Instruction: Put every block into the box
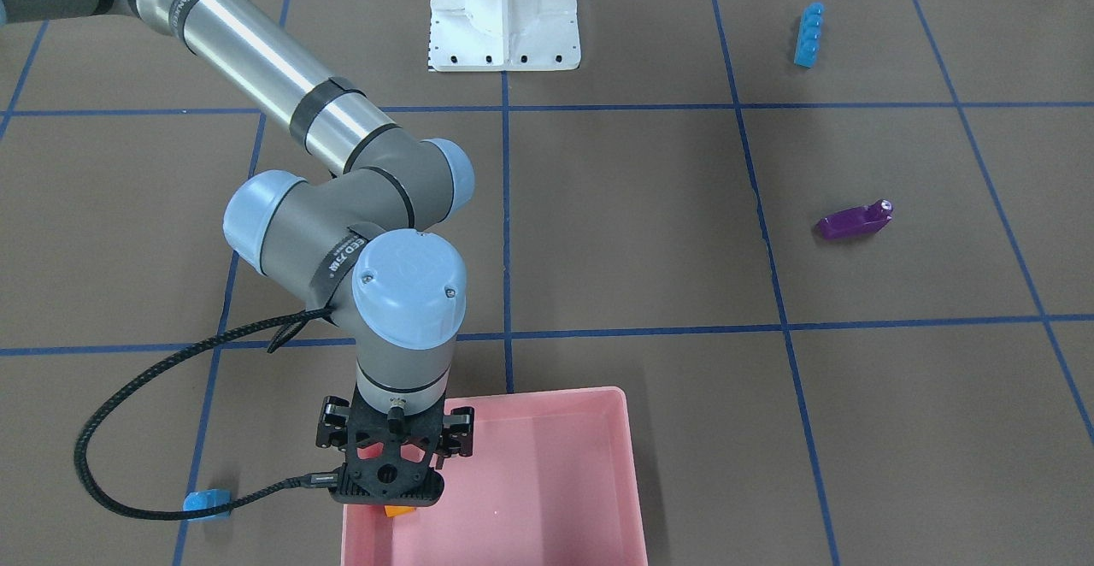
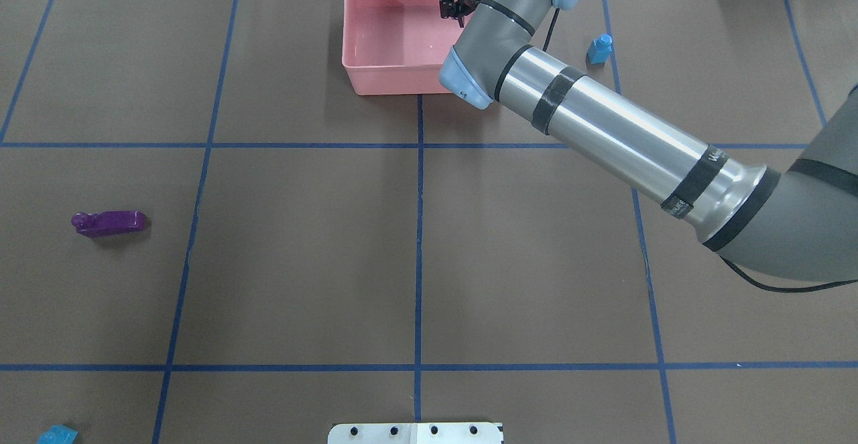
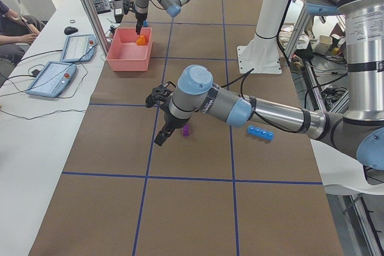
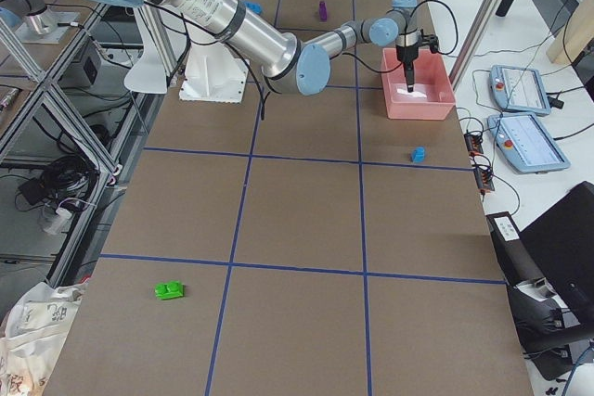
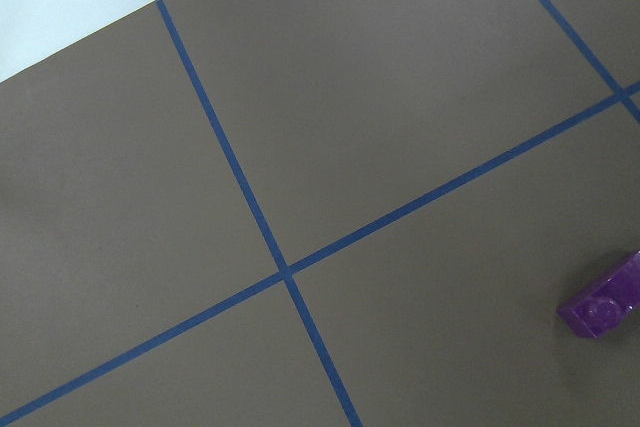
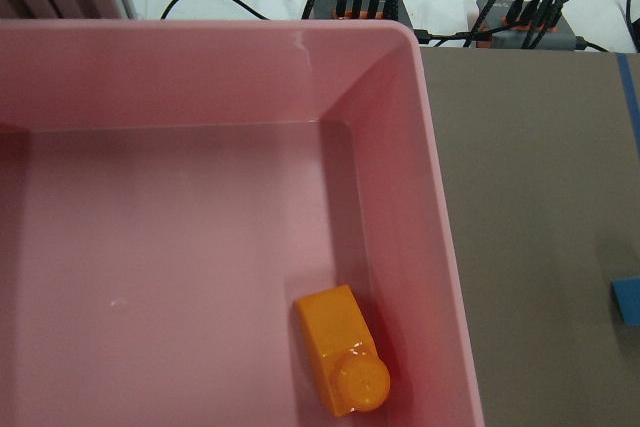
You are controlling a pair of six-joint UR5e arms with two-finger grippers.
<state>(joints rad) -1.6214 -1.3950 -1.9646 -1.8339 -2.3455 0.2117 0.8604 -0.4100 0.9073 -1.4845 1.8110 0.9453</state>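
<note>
The pink box (image 1: 628, 463) stands at the table's far edge (image 2: 355, 48). An orange block (image 6: 340, 347) lies loose on its floor. My right gripper (image 2: 454, 8) hangs over the box just above that block, open and empty. A small blue block (image 2: 600, 49) sits on the table just right of the box. A purple block (image 2: 110, 222) and a long blue block (image 2: 57, 435) lie on the left side. A green block (image 4: 169, 291) lies far off on the right. My left gripper (image 3: 162, 139) hovers beside the purple block (image 3: 186, 130); I cannot tell if it is open.
The white robot base (image 1: 504, 10) stands at the near middle edge. The right arm's cable (image 1: 111, 463) loops down beside the small blue block (image 1: 207, 502). Blue tape lines grid the brown table. Tablets and cables lie past the table's far edge.
</note>
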